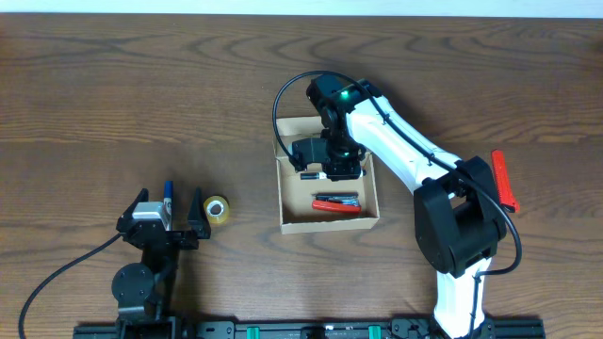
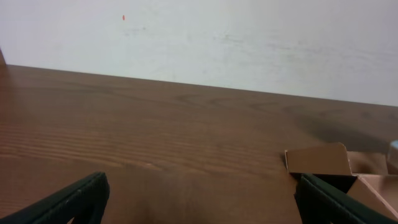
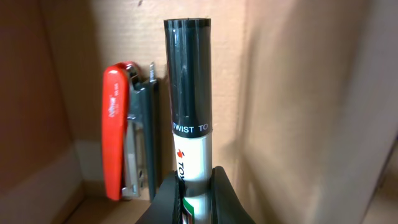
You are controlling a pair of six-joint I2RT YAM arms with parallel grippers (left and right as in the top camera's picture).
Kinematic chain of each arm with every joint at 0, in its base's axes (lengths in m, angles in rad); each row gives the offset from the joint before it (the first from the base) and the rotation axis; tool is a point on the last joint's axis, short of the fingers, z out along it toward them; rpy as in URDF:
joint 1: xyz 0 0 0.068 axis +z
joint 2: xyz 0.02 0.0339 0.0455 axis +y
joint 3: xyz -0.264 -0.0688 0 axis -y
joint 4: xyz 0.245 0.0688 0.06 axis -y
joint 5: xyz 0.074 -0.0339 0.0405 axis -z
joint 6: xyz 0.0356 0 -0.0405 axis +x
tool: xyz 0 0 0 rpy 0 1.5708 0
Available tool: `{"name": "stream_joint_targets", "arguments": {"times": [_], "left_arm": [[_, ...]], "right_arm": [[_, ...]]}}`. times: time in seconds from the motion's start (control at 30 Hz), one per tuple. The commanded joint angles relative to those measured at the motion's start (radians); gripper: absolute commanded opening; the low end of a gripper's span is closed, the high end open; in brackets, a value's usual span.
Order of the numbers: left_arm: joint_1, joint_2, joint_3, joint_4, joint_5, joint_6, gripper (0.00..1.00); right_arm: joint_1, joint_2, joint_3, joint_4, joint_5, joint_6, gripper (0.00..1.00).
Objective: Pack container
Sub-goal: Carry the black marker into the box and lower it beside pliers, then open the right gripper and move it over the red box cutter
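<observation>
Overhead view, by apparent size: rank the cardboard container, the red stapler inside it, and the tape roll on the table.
1. cardboard container, clearly the largest.
2. red stapler and tape roll, not ranked: the stapler looks longer but thinner, the roll shorter but wider, so they cover about the same area.

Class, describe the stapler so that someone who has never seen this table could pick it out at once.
In the middle of the wooden table stands an open cardboard box. The stapler lies on its floor along the wall lowest in the overhead view. It is red and dark grey, unlike the black-capped white marker that the right gripper holds beside it.
</observation>
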Motion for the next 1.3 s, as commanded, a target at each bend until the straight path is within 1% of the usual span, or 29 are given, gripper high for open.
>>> {"name": "stream_joint_targets", "arguments": {"times": [0.0, 0.13, 0.3, 0.67, 0.7, 0.77, 0.8, 0.83, 1.1, 1.27], "left_arm": [[-0.004, -0.005, -0.012, -0.044, 0.034, -0.003, 0.96], [-0.004, -0.005, -0.012, -0.044, 0.034, -0.003, 0.95], [-0.004, -0.005, -0.012, -0.044, 0.034, -0.003, 0.95], [-0.004, -0.005, -0.012, -0.044, 0.034, -0.003, 0.96], [-0.004, -0.005, -0.012, -0.044, 0.034, -0.003, 0.96], [-0.004, -0.005, -0.012, -0.044, 0.034, -0.003, 0.95], [-0.004, -0.005, -0.012, -0.044, 0.034, -0.003, 0.95], [-0.004, -0.005, -0.012, -0.044, 0.034, -0.003, 0.96], [-0.004, -0.005, -0.012, -0.044, 0.034, -0.003, 0.95], [-0.004, -0.005, -0.012, -0.044, 0.034, -0.003, 0.95]], "right_arm": [[-0.011, 0.005, -0.003, 0.016, 0.008, 0.040, 0.01], [-0.015, 0.005, -0.003, 0.040, 0.011, 0.062, 0.01], [-0.026, 0.006, -0.003, 0.081, 0.047, 0.131, 0.01], [-0.037, 0.006, -0.003, 0.084, 0.051, 0.153, 0.01], [-0.035, 0.006, -0.003, 0.081, 0.049, 0.153, 0.06], [-0.033, 0.006, -0.003, 0.080, 0.035, 0.171, 0.25], [-0.033, 0.006, -0.003, 0.080, 0.035, 0.176, 0.32], [-0.032, 0.006, -0.003, 0.080, 0.034, 0.176, 0.36], [-0.027, -0.001, 0.003, 0.076, 0.033, 0.175, 0.37], [-0.021, -0.071, 0.051, 0.026, -0.032, 0.175, 0.36]]}}
